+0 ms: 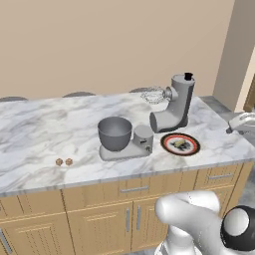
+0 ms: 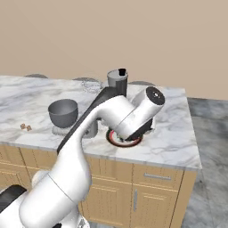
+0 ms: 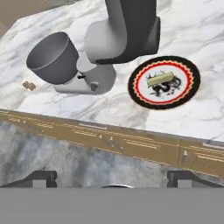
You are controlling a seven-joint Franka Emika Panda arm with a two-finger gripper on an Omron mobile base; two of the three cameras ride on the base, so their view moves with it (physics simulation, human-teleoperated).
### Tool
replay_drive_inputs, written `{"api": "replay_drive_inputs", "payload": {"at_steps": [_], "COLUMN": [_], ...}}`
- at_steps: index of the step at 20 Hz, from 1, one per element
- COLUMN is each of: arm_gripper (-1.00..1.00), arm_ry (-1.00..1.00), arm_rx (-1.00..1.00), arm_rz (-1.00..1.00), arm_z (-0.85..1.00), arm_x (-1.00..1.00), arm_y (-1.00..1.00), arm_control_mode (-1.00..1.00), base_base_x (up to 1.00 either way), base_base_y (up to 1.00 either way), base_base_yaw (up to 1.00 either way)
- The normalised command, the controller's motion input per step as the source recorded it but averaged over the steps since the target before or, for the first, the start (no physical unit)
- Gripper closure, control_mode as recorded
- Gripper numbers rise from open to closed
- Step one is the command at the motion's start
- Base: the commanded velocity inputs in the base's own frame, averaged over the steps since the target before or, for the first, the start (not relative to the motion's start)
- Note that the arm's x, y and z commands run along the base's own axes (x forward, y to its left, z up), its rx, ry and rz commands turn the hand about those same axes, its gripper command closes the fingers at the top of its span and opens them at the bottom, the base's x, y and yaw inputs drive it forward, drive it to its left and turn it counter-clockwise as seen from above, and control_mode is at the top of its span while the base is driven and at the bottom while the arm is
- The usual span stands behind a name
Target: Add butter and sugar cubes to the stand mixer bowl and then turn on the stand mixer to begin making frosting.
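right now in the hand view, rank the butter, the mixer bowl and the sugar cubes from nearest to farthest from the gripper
The open gripper sits at the bottom edge, short of the counter.
1. butter, on the red-rimmed plate, right of the mixer.
2. stand mixer bowl, on the mixer base, left.
3. sugar cubes, on the counter, far left.

Marble counter, red-rimmed plate, wooden cabinets

Domestic kitchen — white-grey veined marble counter over tan wooden cabinets with metal handles, bearing a grey stand mixer.
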Motion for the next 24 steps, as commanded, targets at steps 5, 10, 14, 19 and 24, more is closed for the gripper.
{"api": "replay_drive_inputs", "payload": {"at_steps": [5, 10, 14, 19, 24], "arm_gripper": [-1.00, -1.00, -1.00, -1.00, -1.00], "arm_ry": [-0.16, -0.21, -0.28, -0.29, -0.27], "arm_rx": [0.24, 0.18, 0.14, 0.11, 0.05], "arm_rz": [0.57, 0.52, 0.34, 0.14, 0.01], "arm_z": [-0.11, -0.22, -0.33, -0.29, -0.20], "arm_x": [0.30, 0.37, 0.27, 0.13, 0.13], "arm_y": [-0.41, -0.06, 0.15, 0.33, 0.40], "arm_control_mode": [-1.00, -1.00, -1.00, -1.00, -1.00], "base_base_x": [0.00, 0.00, 0.00, 0.00, 0.00], "base_base_y": [0.00, 0.00, 0.00, 0.00, 0.00], "base_base_yaw": [0.00, 0.00, 0.00, 0.00, 0.00]}}
